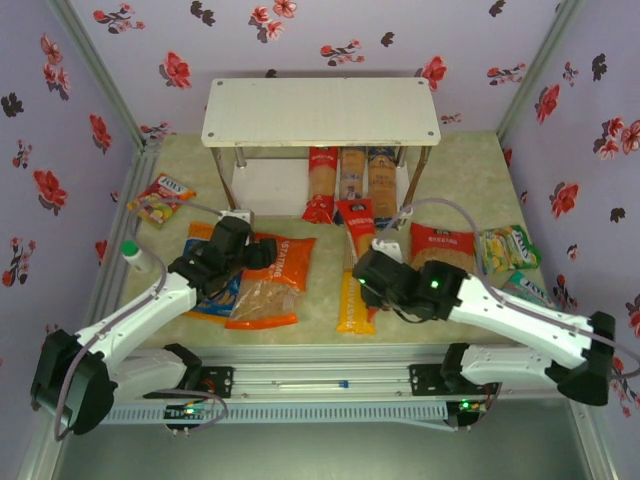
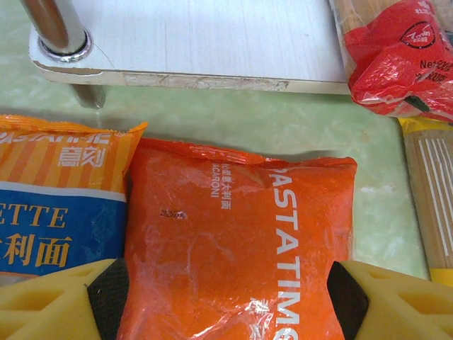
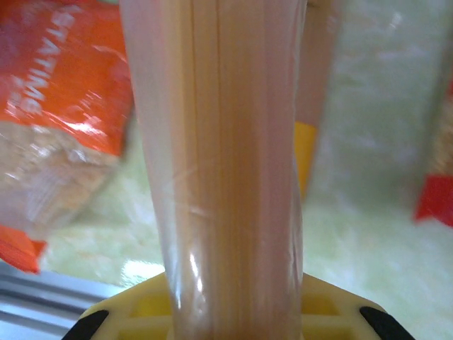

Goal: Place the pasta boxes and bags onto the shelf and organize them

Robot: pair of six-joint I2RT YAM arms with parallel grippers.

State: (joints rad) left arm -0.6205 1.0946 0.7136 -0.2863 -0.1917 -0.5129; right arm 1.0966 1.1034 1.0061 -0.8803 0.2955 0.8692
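Note:
The white two-tier shelf [image 1: 320, 112] stands at the back, with a red pasta box [image 1: 322, 180] and two tan ones [image 1: 367, 176] on its lower board [image 2: 212, 42]. My left gripper [image 1: 236, 245] [image 2: 226, 304] is open over the orange bag [image 1: 272, 278] [image 2: 233, 234], a pad at each side edge. The blue-orange bag [image 1: 212, 295] [image 2: 56, 205] lies just left of it. My right gripper [image 1: 372, 262] [image 3: 230, 326] is shut on a red-topped pasta box [image 1: 357, 225] [image 3: 219, 177]. Below that box lies the yellow one [image 1: 354, 305] [image 3: 306, 156]. The red bag [image 1: 440, 248] lies to the right.
A yellow-red snack packet [image 1: 160, 198] lies at far left and green packets [image 1: 510, 248] at far right. A white bottle with a green cap [image 1: 135, 255] stands at the left edge. The shelf's metal post [image 2: 60, 28] rises near my left gripper. Flowered walls close in three sides.

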